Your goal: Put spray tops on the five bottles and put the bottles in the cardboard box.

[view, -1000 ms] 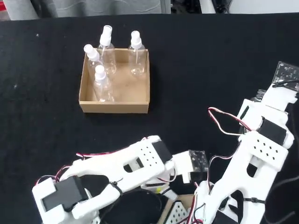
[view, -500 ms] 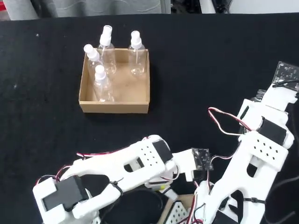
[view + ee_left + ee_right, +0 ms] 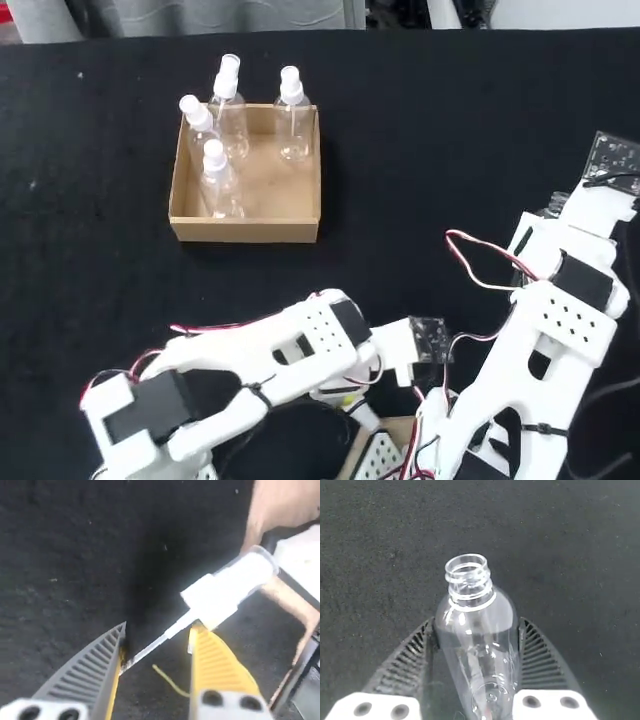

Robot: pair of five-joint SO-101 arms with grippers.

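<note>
Cardboard box (image 3: 245,230): stands well apart from both grippers and holds four capped bottles (image 3: 218,175), all upright.

Left gripper (image 3: 157,630): fingers wide apart. The spray top (image 3: 225,592) lies slantwise across the gap, its head against the yellow fingertip and its thin tube reaching the grey finger.

Right gripper (image 3: 476,624): fingers clamped on both sides of a clear bottle (image 3: 475,605) whose uncapped neck points away from the gripper.

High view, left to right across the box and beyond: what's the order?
Bottle at the box's left wall → bottle near the front → back-right bottle → right wall of the cardboard box → arm at the right.
</note>
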